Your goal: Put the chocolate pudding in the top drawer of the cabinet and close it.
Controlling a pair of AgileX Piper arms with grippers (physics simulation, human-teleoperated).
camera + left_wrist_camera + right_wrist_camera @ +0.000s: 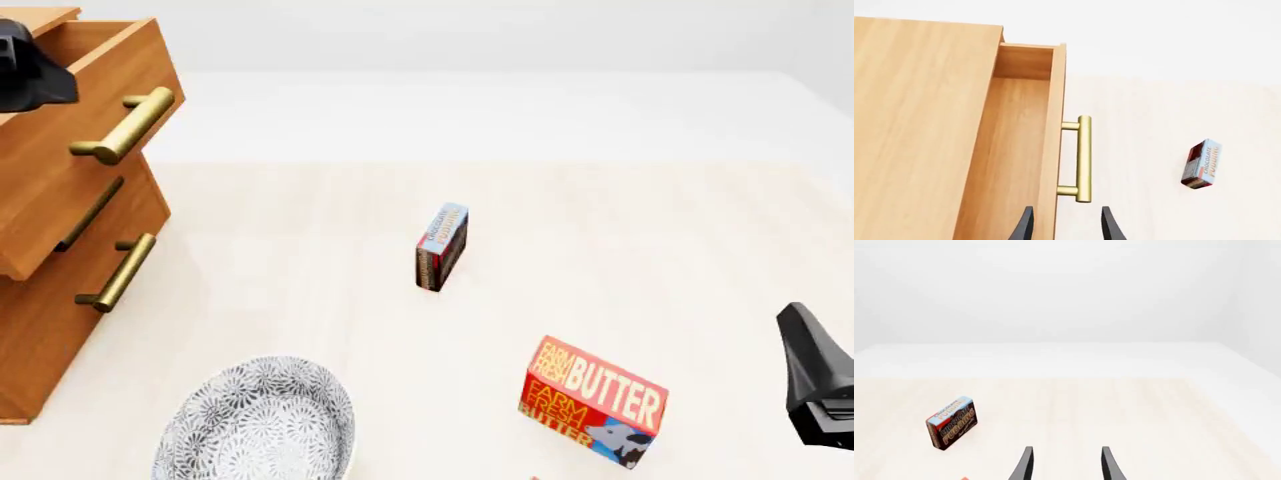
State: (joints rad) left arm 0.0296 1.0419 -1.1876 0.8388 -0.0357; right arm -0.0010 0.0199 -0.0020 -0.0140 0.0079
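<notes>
The chocolate pudding (442, 246) stands on edge in the middle of the table, light blue end up; it also shows as the pudding (1201, 164) and the pudding (951, 422) in the wrist views. The cabinet (54, 330) stands at the left edge. Its top drawer (74, 80) is pulled out, and the drawer's inside (1021, 150) holds nothing. My left gripper (1066, 226) is open, hovering above the drawer front near the brass handle (1083, 159). My right gripper (1066, 465) is open at the table's right side, well away from the pudding.
A red-orange Farm Fresh Butter box (594, 402) stands in front of the pudding, toward the right. A grey patterned bowl (260, 425) sits at the front left near the cabinet's base. Lower drawers with brass handles (118, 272) are shut.
</notes>
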